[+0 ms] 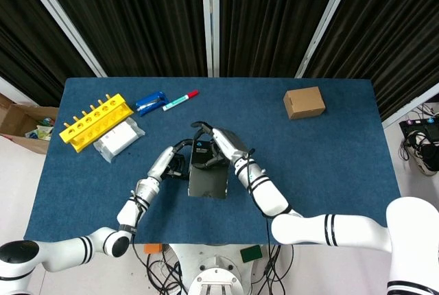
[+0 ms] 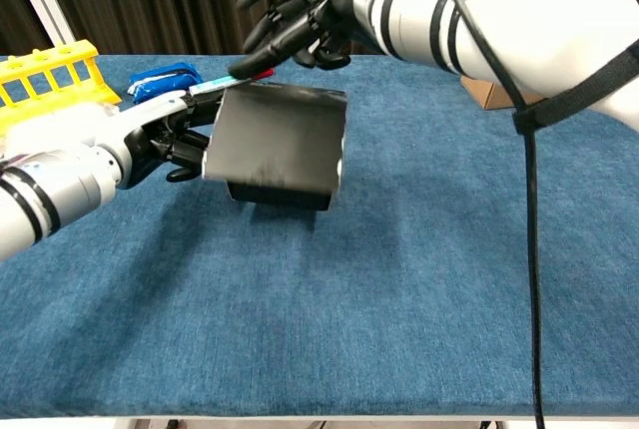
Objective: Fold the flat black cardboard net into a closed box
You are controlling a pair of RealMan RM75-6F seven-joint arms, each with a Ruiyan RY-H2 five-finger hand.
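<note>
The black cardboard box (image 2: 277, 146), lid folded over but not shut, runs lengthwise near-to-far; left hand (image 2: 168, 145) grips its left side, right hand (image 2: 303, 12) hovers above, fingers spread, holding nothing.

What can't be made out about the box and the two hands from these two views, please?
- Lid contact: black box's lid is folded over but not shut, its flap sticking out, and the right hand above it leaves unclear whether that hand touches it.
- Left hand: fingers vanish behind the box's side in the chest view, dark on dark in the head view.
- Box underside: hidden in both views.
</note>
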